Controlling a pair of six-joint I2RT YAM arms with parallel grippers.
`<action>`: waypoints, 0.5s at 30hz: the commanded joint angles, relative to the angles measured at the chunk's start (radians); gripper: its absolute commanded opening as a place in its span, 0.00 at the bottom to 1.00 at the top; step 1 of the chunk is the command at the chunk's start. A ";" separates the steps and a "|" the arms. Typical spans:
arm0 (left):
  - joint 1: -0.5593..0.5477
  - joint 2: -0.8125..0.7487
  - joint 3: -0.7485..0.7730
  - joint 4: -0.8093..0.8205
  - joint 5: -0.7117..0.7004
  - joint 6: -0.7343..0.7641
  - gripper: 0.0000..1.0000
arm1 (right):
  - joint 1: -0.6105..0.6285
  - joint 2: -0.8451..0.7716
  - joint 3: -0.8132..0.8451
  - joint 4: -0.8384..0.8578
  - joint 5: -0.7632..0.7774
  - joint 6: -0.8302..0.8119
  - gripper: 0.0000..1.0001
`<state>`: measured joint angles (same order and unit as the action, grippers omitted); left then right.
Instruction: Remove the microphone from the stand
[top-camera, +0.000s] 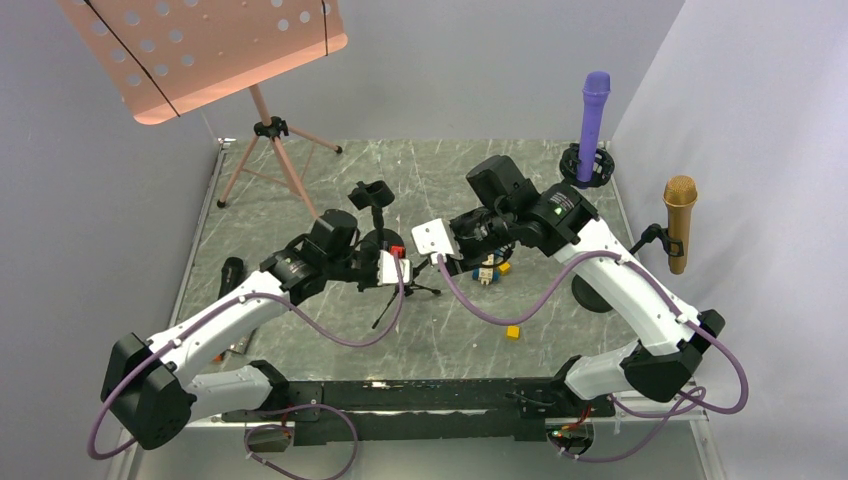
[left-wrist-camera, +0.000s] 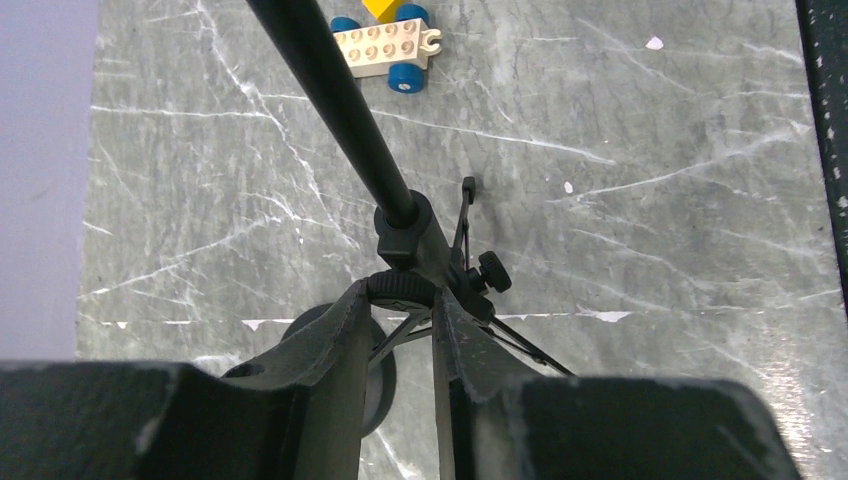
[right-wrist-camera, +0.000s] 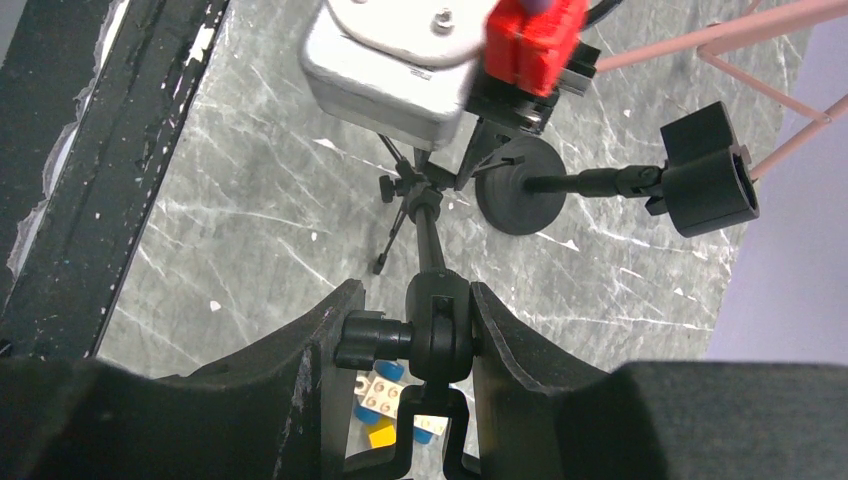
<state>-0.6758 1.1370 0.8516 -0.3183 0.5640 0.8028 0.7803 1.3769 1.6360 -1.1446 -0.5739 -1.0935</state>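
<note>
Both tools are gripping the small black tripod stand (right-wrist-camera: 430, 225) at the centre of the surface (top-camera: 450, 340). The left tool (left-wrist-camera: 400, 293) is sitting narrow, its fingers (left-wrist-camera: 340, 340) pinching the stand low down, where the legs are meeting the pole. The right tool (right-wrist-camera: 418, 300) is likewise narrow, clamping the swivel joint at the stand's top. A purple microphone (top-camera: 595, 115) is standing upright in a round holder (top-camera: 585, 168) at the upper right, and a gold microphone (top-camera: 680, 222) is sitting in a clip (top-camera: 655, 238) at the right edge. A dark cylinder (top-camera: 232, 272) is lying at the left edge; whether it is a microphone I cannot tell. A toy car (left-wrist-camera: 390, 45) is resting near the stand.
</note>
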 joint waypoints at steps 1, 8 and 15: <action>0.005 0.007 0.096 -0.065 0.117 -0.183 0.01 | -0.006 -0.013 -0.025 0.043 0.050 -0.055 0.07; 0.242 0.163 0.177 -0.019 0.537 -0.791 0.00 | -0.004 -0.035 -0.045 0.060 0.050 -0.068 0.07; 0.316 0.170 0.004 0.329 0.683 -1.426 0.00 | -0.001 -0.072 -0.085 0.092 0.025 -0.097 0.06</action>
<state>-0.3550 1.3331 0.8604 -0.1131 1.0325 -0.2649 0.7795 1.3514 1.5707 -1.0771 -0.5423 -1.1473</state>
